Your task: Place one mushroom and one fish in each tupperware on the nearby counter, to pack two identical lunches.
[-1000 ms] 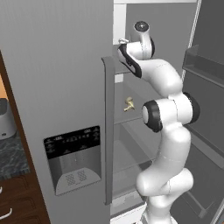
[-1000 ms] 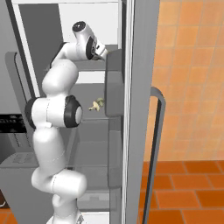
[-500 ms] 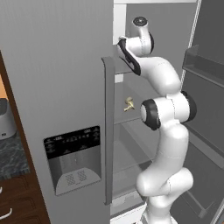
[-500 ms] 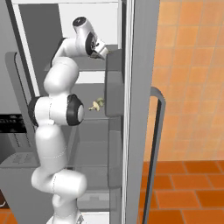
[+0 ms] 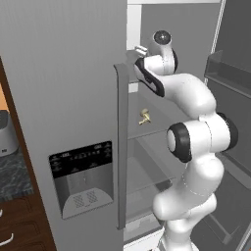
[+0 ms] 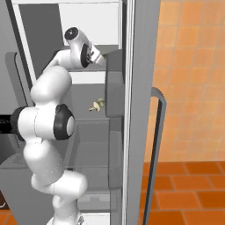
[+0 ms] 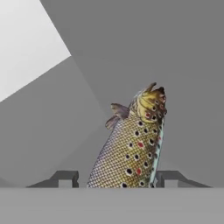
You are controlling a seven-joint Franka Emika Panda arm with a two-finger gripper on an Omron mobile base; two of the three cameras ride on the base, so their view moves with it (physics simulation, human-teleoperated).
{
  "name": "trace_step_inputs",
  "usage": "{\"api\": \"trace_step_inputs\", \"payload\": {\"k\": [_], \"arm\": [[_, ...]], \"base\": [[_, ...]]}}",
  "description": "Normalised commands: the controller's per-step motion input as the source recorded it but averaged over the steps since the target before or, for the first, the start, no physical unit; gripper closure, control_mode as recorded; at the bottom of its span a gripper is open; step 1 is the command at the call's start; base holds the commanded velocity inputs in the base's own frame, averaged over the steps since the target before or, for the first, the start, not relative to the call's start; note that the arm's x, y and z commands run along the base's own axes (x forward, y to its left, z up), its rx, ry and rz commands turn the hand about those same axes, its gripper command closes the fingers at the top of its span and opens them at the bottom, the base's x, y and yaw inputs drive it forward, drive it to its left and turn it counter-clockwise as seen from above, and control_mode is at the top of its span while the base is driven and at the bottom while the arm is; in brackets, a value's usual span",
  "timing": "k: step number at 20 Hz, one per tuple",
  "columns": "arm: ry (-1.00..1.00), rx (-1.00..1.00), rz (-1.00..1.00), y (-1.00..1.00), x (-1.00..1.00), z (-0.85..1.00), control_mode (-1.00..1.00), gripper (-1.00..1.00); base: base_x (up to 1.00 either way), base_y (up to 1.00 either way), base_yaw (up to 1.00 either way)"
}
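fish (image 7: pixel 131 148) lies between the fingertips (image 7: pixel 65 178) — mushroom (image 5: pixel 144 116) on the fridge shelf (image 5: pixel 147 128) below.

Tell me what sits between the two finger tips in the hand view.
The speckled fish lies lengthwise between the finger tips, its body against the other tip; the gripper straddles it.

Small mushroom (image 5: pixel 144 116) on a grey fridge shelf (image 5: pixel 157 128).

We stand in a kitchen: a tall grey fridge (image 5: pixel 63 98) with a dispenser panel (image 5: pixel 82 179) stands open, dark stone counter (image 5: pixel 11 179) at left, orange tiled wall (image 6: pixel 193 74) at right.
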Motion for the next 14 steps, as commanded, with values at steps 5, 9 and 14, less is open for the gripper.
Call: {"api": "trace_step_inputs", "payload": {"k": [5,9,14], "arm": [[-0.01,0.00,0.02,0.16,-0.75,0.35,-1.00,1.00],[0.00,0.00,0.07,0.21,-0.84,0.21,-1.00,1.00],[0.00,-0.02,0.12,0.11,-0.96,0.10,-1.00,1.00]], "base": [[0.00,0.00,0.00],[0.00,0.00,0.00],[0.00,0.00,0.00]]}}
